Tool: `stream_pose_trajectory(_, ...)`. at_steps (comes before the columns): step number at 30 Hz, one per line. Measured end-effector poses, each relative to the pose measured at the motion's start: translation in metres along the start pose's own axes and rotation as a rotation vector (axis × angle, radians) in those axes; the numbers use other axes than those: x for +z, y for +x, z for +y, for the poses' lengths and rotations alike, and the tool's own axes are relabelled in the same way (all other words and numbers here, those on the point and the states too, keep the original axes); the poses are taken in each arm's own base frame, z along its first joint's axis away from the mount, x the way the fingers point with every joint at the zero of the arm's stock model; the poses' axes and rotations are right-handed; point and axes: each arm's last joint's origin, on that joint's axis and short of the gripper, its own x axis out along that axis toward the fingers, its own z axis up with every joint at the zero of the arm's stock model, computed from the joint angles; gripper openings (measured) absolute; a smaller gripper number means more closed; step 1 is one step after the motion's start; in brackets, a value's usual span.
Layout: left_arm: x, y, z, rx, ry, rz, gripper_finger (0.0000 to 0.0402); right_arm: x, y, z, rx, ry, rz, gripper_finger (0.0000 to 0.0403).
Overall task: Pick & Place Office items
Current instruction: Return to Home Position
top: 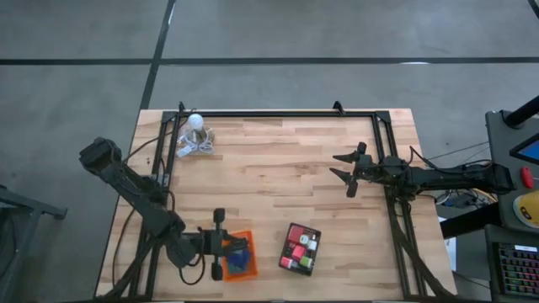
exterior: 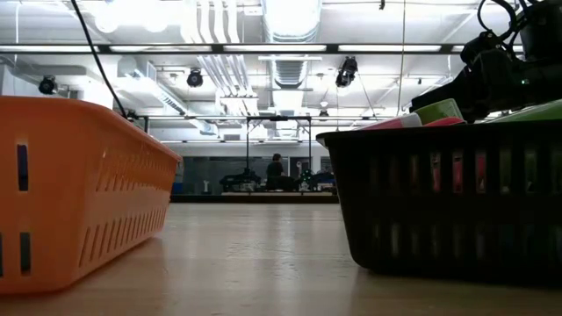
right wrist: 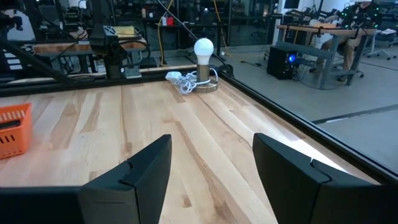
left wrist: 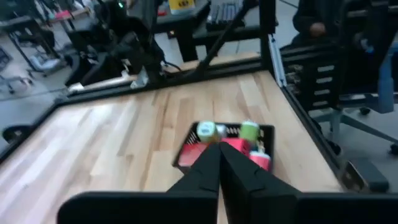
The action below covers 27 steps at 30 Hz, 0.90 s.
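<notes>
The left gripper (top: pixel 229 244) hangs over the orange bin (top: pixel 250 269), at the table (top: pixel 278 185) edge nearest the low camera. Its fingers are pressed together with nothing between them (the left wrist view shows the tips meeting). Dark blue office items (top: pixel 239 255) lie inside that bin. Near it, not touching, stands the black bin (top: pixel 291 227), holding red, green and white office items (top: pixel 301 247). The right gripper (top: pixel 339 167) is over bare tabletop, well apart from both bins, with its fingers spread and empty. A light bulb (top: pixel 196 121) stands near the far left corner.
</notes>
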Motion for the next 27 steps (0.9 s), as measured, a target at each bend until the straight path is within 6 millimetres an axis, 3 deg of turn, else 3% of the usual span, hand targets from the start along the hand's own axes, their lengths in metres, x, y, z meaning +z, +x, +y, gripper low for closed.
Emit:
stream_pose_trajectory(7, 0.012, 0.024, 0.028, 0.012, -0.006, -0.059, 0.0002, 0.000, 0.000, 0.000, 0.000, 0.000, 0.000, 0.0219)
stream_pose_trajectory(13, 0.016, 0.057, 0.079, -0.118, -0.043, -0.069, 0.0001, 0.000, 0.000, 0.000, 0.000, 0.000, 0.000, 0.0219)
stream_pose_trajectory(18, 0.013, 0.075, 0.126, -0.056, -0.063, -0.059, 0.0001, 0.000, 0.000, 0.000, 0.000, 0.000, 0.000, 0.0219)
stream_pose_trajectory(27, 0.016, 0.076, 0.186, -0.160, -0.020, -0.107, 0.0000, 0.000, 0.000, 0.000, 0.000, 0.000, 0.000, 0.0219)
